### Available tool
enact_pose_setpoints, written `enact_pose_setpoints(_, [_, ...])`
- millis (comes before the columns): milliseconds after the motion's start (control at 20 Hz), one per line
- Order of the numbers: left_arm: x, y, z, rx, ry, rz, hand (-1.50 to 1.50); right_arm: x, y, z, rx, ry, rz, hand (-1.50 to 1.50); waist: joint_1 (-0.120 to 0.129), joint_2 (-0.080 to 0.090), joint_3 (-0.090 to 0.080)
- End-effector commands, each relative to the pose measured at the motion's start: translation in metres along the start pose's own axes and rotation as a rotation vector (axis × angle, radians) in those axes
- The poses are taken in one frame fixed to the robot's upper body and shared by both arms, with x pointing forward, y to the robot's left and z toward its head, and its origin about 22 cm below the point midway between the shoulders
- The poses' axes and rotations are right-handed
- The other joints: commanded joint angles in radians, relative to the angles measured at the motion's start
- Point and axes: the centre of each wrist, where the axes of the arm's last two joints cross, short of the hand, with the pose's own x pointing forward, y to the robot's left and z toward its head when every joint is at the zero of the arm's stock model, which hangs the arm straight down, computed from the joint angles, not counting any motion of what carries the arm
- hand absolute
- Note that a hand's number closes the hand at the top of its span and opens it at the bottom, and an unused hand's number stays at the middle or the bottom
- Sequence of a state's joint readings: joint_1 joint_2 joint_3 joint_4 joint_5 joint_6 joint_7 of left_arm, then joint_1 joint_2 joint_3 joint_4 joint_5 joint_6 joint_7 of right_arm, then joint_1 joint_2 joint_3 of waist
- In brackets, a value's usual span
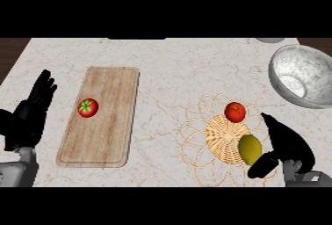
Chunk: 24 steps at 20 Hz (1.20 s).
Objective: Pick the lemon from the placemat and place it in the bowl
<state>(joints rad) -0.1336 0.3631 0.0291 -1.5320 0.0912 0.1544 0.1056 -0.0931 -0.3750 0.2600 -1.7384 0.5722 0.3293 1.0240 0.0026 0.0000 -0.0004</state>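
Head view shows me my right hand (pixel 288 147) low at the right edge, its fingers (pixel 279 129) stretched long and nearly straight along the right side of the lemon (pixel 250 149), while the thumb (pixel 262 168) hooks in below the fruit. Whether the fingers touch the peel I cannot tell; they are not curled round it. My left hand (pixel 29 116) rests open at the left edge, fingers up and relaxed, holding nothing.

I see the lemon lying on the woven centre of the placemat (pixel 198 145), a round wicker mat with looped edging, near its lower right part. It is yellow-green, oval, and stands on end, slightly tilted. Beyond it on the same mat sits a red-orange fruit (pixel 235 112), apart from the lemon.

To the left, a long wooden cutting board (pixel 103 140) lies on the pale marbled desk (pixel 168 66), with a tomato (pixel 88 107) on its upper half showing a green star-shaped stem. Farther off at the right, the shiny metal bowl (pixel 304 79) stands well apart from the mat. Dark wood shows past the desk's far corners.
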Motion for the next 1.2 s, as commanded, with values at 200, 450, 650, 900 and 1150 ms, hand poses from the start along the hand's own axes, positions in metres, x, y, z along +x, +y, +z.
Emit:
enact_pose_setpoints(200, [-0.007,0.018,0.003,0.001,0.005,0.004,0.0,0.023,0.026,-0.012,0.022,0.087,-0.002,-1.5,0.001,0.0,0.0])
enact_pose_setpoints(450, [0.004,-0.01,0.0,-0.005,0.003,0.009,0.0,0.018,0.027,-0.008,-0.008,0.098,-0.017,-1.5,-0.003,0.0,0.0])
enact_pose_setpoints(650, [0.002,0.01,0.004,0.007,0.005,-0.003,0.0,0.004,0.041,-0.026,0.019,0.128,0.002,-1.5,0.0,0.0,0.0])
enact_pose_setpoints(900, [-0.008,0.027,0.003,0.016,-0.002,0.001,0.0,-0.003,0.048,-0.04,0.079,0.066,-0.063,1.5,-0.002,0.0,0.0])
enact_pose_setpoints(1150, [-0.008,-0.001,-0.004,0.006,-0.011,0.013,0.0,-0.001,0.05,-0.05,0.056,-0.01,-0.041,1.5,-0.003,0.0,0.0])
